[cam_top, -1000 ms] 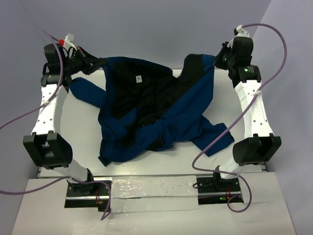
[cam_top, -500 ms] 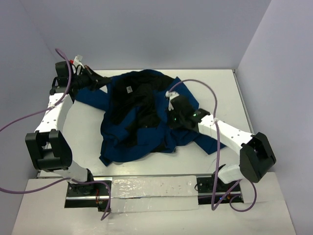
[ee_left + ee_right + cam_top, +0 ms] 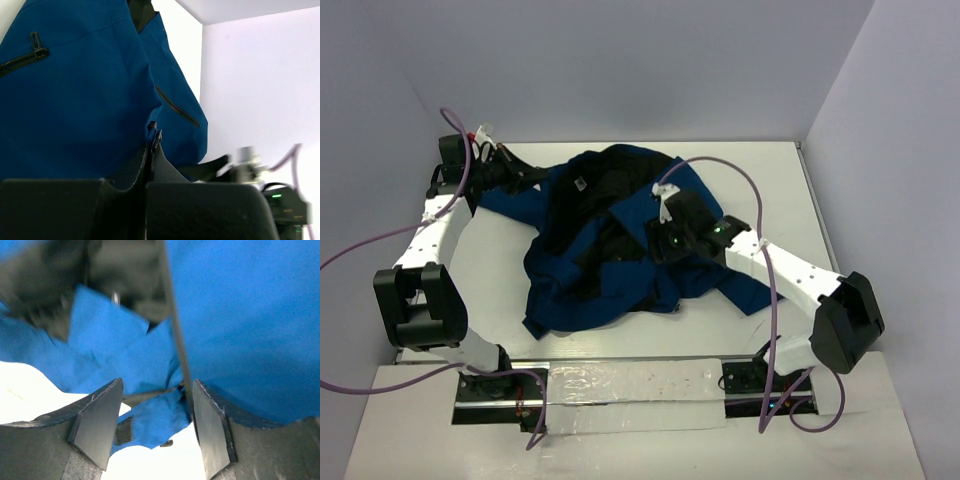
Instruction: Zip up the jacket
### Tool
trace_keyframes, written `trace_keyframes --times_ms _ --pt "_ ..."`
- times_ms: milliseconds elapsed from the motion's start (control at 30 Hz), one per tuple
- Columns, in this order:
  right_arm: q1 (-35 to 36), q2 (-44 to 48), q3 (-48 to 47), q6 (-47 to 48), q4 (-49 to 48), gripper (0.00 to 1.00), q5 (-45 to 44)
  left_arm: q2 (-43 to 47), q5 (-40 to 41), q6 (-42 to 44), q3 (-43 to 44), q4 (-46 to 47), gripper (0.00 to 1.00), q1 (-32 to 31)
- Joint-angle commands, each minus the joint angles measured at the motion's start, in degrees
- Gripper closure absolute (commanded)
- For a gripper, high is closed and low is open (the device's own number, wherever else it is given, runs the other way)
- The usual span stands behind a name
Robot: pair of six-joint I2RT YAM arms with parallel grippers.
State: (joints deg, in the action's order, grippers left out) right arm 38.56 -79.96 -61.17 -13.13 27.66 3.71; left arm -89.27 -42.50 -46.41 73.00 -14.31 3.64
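Observation:
The navy-blue jacket (image 3: 570,270) lies crumpled mid-table, its black lining (image 3: 605,185) facing up. My left gripper (image 3: 518,172) is at the far left corner, shut on the jacket's edge. In the left wrist view the left gripper (image 3: 151,146) pinches a fold of the jacket (image 3: 75,100), with a pocket zip (image 3: 177,107) just beyond. My right gripper (image 3: 656,243) hovers over the jacket's middle. In the right wrist view the right gripper (image 3: 157,385) is open. A zipper strip (image 3: 181,362) runs along its right finger (image 3: 212,430), and a blue flap (image 3: 155,422) hangs loose between the fingers.
The white table (image 3: 780,190) is boxed in by grey walls behind and at both sides. Purple cables (image 3: 720,170) loop over both arms. A sleeve (image 3: 745,290) trails out under the right arm toward the front right.
The right arm swung from the far right corner down to the jacket's middle and its gripper opened. The jacket bunched toward the centre. The left gripper kept its hold and shifted slightly.

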Motion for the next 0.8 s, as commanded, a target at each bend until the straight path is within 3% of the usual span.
trace_keyframes --times_ms 0,400,767 --pt "-1.9 -3.21 -13.35 1.58 2.22 0.37 -0.98 2.07 -1.3 1.4 -0.29 2.1 1.0 -0.02" --pt "-5.37 -34.62 -44.32 1.15 6.03 0.39 5.93 3.38 -2.88 4.74 -2.53 1.3 1.0 -0.04" --pt "-7.1 -47.11 -52.46 0.3 6.71 0.38 12.28 3.58 -3.47 5.28 -2.95 1.4 1.0 -0.04"
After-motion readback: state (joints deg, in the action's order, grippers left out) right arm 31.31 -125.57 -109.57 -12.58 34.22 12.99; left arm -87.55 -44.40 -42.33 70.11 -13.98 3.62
